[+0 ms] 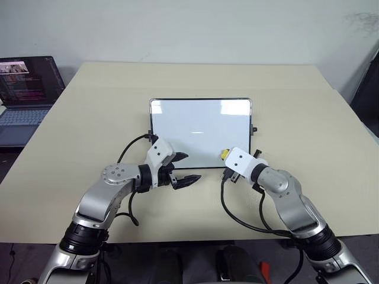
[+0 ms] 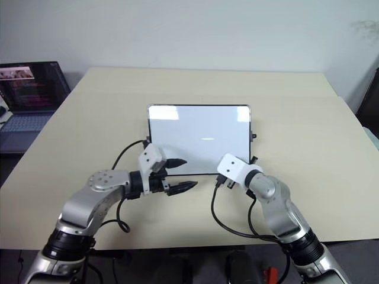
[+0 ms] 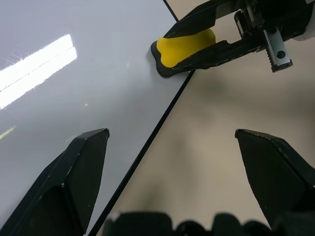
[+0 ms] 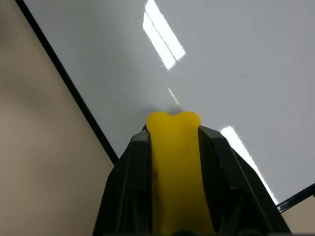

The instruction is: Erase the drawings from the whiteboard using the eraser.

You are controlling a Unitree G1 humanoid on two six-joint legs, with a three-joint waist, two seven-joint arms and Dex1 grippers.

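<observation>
The whiteboard (image 1: 200, 127) lies flat in the middle of the table, glossy white inside a thin black frame. Its visible surface is plain white with light reflections; no drawings are on it. My right gripper (image 4: 173, 129) is shut on the yellow eraser (image 1: 225, 154), whose dark underside (image 3: 165, 70) sits on the board at its near right corner, just inside the frame. My left gripper (image 1: 190, 167) hovers open and holds nothing. It sits at the board's near edge, a little to the left of the eraser (image 3: 186, 44).
An open laptop (image 1: 26, 89) stands past the table's far left corner. Black cables (image 1: 237, 216) hang from both wrists over the near table. Bare tan tabletop (image 1: 308, 118) surrounds the board on every side.
</observation>
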